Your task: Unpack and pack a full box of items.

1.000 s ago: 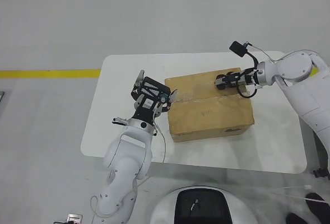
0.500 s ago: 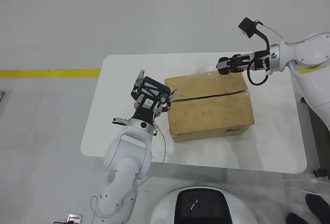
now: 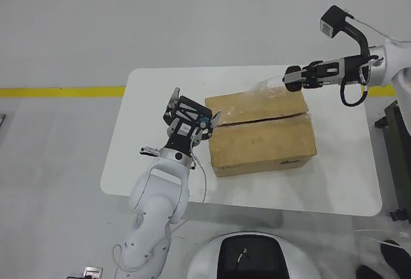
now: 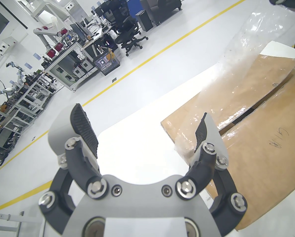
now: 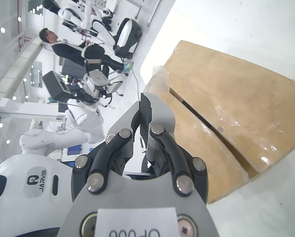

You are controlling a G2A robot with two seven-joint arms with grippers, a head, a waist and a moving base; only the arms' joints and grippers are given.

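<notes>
The table (image 3: 331, 181) holds a closed cardboard box (image 3: 261, 143), tape (image 4: 246, 50) in right gripper (image 3: 287, 75).

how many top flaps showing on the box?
2. The far flap lies beyond the seam, under the tape held by the right gripper; the near flap lies on the robot's side. Both lie closed. Any inner flaps are hidden.

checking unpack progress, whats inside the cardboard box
Only a dark slit shows between the closed flaps of the box; contents are hidden. Clear tape stretches from its top to the right pincer.
</notes>
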